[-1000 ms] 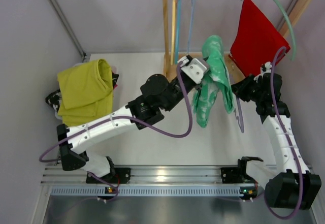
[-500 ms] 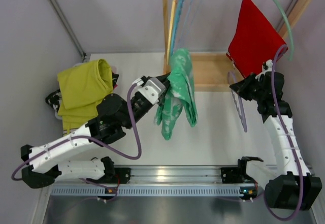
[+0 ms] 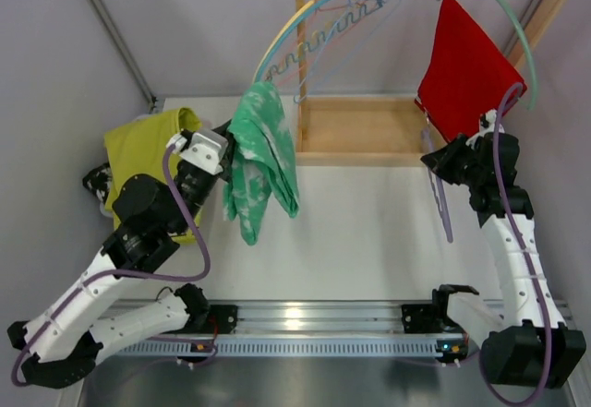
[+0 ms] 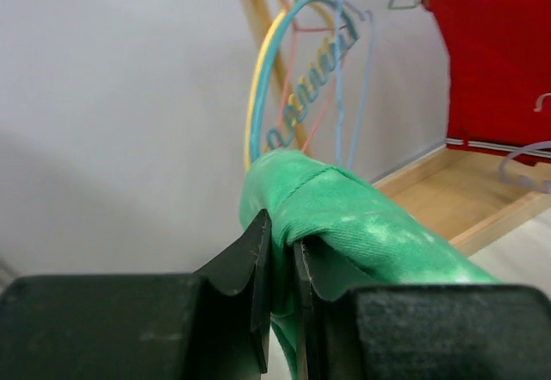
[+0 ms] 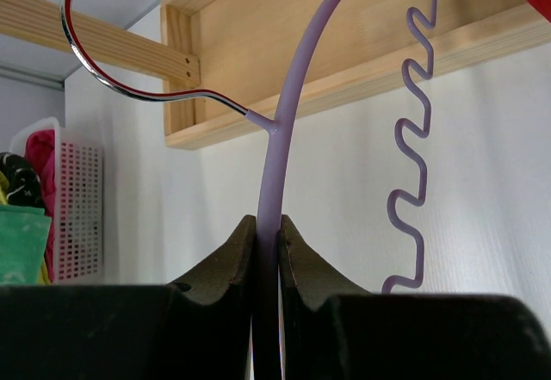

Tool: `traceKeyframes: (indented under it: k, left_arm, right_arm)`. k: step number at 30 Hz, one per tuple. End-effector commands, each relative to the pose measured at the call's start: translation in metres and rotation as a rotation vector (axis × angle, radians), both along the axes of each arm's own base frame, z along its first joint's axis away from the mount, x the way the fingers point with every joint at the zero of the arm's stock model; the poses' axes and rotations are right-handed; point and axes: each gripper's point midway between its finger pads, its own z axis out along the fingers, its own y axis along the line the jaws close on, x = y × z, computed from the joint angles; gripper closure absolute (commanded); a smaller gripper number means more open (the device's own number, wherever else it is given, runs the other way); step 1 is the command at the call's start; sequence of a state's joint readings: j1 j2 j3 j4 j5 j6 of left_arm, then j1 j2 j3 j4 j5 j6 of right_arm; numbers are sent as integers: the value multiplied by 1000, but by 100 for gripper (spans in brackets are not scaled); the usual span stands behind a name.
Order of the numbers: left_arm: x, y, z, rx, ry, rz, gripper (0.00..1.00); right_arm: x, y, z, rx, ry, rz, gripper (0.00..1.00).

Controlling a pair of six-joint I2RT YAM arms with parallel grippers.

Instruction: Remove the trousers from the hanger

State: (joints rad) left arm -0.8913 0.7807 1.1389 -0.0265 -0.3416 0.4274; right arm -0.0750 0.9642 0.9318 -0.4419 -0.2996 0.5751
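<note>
Now, of 3 trousers, left gripper pinches green pair, right gripper pinches 1 purple hanger.

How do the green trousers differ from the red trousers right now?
The green trousers are mottled with pale patches; the red trousers are plain. The green trousers dangle from the left fingers, which pinch a fold; the red trousers hang on a hanger. Both are folded cloth.

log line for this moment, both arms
left gripper: shut on green mottled cloth trousers | right gripper: shut on lilac plastic hanger | red cloth trousers: on teal plastic hanger
</note>
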Motion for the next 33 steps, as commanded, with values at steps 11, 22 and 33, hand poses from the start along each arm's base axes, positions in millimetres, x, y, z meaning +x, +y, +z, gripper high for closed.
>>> traceKeyframes:
  k: [11, 22, 33]
  left_arm:
    - [-38, 153, 70, -399, -62, 352, 100]
    - [-136, 238, 71, -503, -176, 804, 100]
    - [-202, 287, 41, -484, -150, 1282, 100]
  right_arm:
    - [9, -1, 47, -33, -161, 22, 100]
    - [11, 5, 53, -25, -176, 63, 100]
    - [14, 10, 66, -4, -191, 88, 100]
